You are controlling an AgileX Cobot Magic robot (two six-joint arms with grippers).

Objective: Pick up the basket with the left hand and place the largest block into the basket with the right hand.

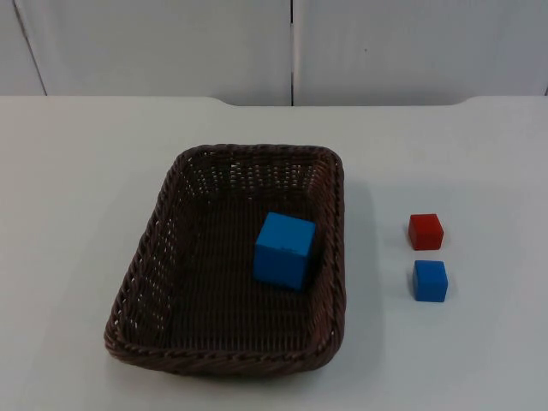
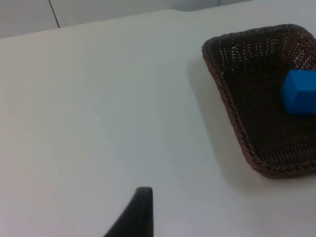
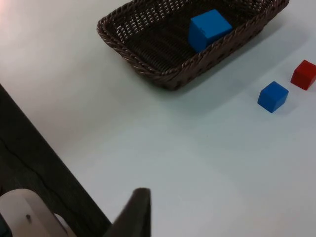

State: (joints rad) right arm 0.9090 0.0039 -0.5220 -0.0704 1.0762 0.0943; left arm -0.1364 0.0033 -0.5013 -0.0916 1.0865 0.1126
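Large blue block [image 1: 285,250] lying inside brown wicker basket [image 1: 137,291], well apart from both grippers; jaw state: cannot tell.

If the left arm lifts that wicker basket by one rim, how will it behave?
The basket looks stiffly woven, so it probably keeps shape. Lifted by one rim, it would likely tilt, and the big blue block may slide on its flat faces.

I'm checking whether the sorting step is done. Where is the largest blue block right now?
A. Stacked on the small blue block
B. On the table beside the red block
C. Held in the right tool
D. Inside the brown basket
D: the large blue block lies on the floor of the wicker basket, apart from the red block and small blue block out on the table.
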